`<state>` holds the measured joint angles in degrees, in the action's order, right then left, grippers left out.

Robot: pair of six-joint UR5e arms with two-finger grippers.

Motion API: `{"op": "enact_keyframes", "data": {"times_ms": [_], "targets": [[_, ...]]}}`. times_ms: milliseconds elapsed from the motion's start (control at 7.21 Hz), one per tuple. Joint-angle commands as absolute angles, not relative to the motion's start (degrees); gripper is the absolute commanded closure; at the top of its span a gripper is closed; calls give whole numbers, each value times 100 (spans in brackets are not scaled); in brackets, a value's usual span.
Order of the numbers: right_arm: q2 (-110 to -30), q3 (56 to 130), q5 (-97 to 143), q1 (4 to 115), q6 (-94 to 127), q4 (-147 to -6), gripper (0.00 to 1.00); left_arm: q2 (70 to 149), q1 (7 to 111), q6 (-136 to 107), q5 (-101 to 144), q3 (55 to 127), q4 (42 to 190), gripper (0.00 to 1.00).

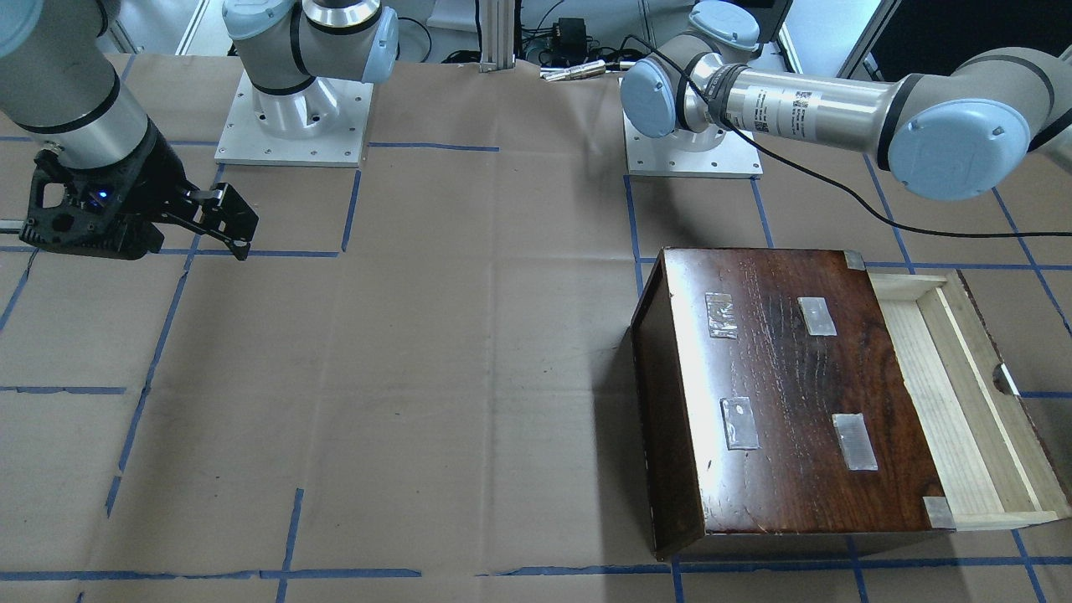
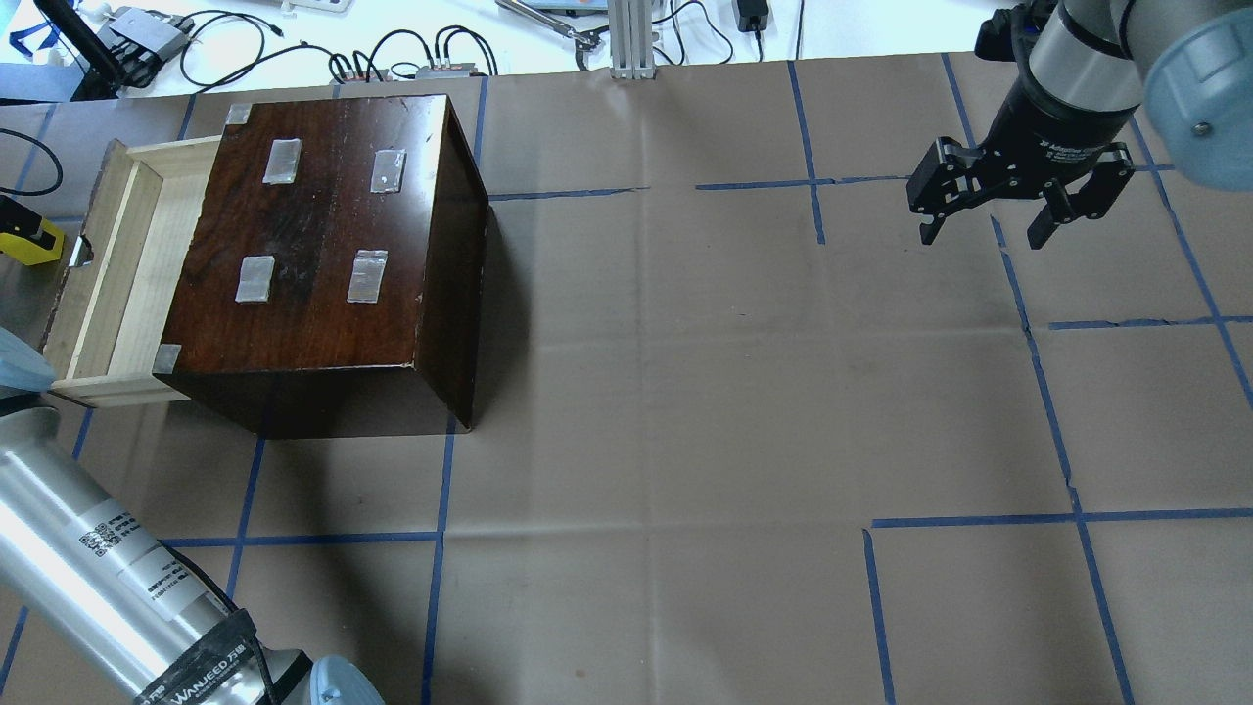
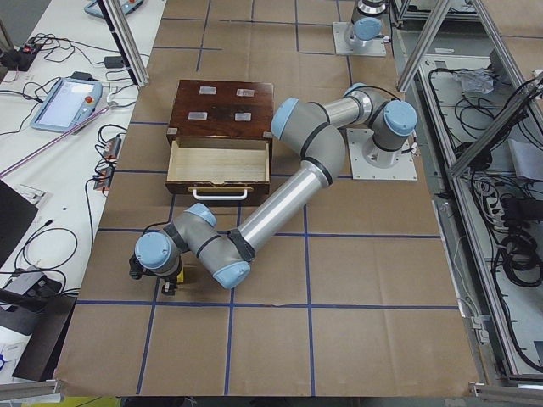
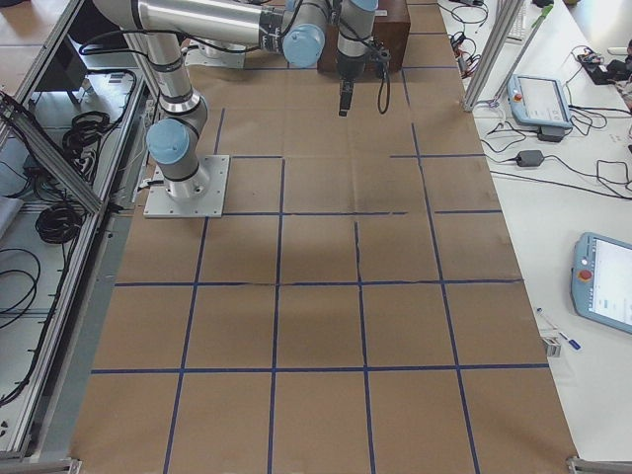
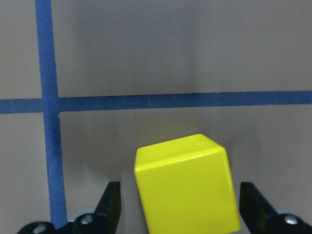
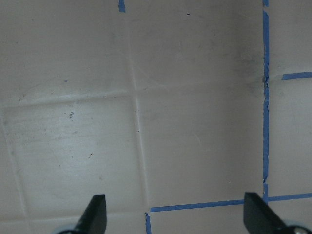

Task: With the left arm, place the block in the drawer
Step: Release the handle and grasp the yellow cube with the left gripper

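The yellow block [image 5: 185,187] rests on the brown paper between the fingers of my left gripper [image 5: 180,207]. The gripper is open, with a gap on each side of the block. The block also shows at the left edge of the overhead view [image 2: 34,250], in front of the drawer [image 2: 117,245]. The drawer is pulled out of the dark cabinet [image 2: 323,245] and its pale wood tray [image 1: 963,402] is empty. The left arm [image 3: 288,199] reaches past the drawer front. My right gripper [image 2: 989,230] is open and empty, far from the cabinet.
Blue tape lines cross the paper-covered table [image 2: 685,392]. One tape line [image 5: 170,100] runs just beyond the block. Cables and boxes lie along the table's far edge [image 2: 392,59]. The arm bases [image 1: 293,117] stand at the robot's side.
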<state>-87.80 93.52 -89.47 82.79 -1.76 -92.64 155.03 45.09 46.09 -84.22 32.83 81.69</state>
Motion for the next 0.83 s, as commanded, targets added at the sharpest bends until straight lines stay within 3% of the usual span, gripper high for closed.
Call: {"op": "enact_keyframes", "data": {"times_ms": [0, 139, 693], "targets": [[-8780, 9352, -8947, 8279, -176, -9264, 0, 15487, 4509, 4605, -8473, 3182, 8235, 60], [-8780, 9352, -8947, 8279, -176, -9264, 0, 15452, 4509, 4605, -8473, 3138, 8261, 68], [-8780, 9352, -8947, 8279, -176, -9264, 0, 14355, 4291, 4737, -8438, 3296, 9953, 68]]}}
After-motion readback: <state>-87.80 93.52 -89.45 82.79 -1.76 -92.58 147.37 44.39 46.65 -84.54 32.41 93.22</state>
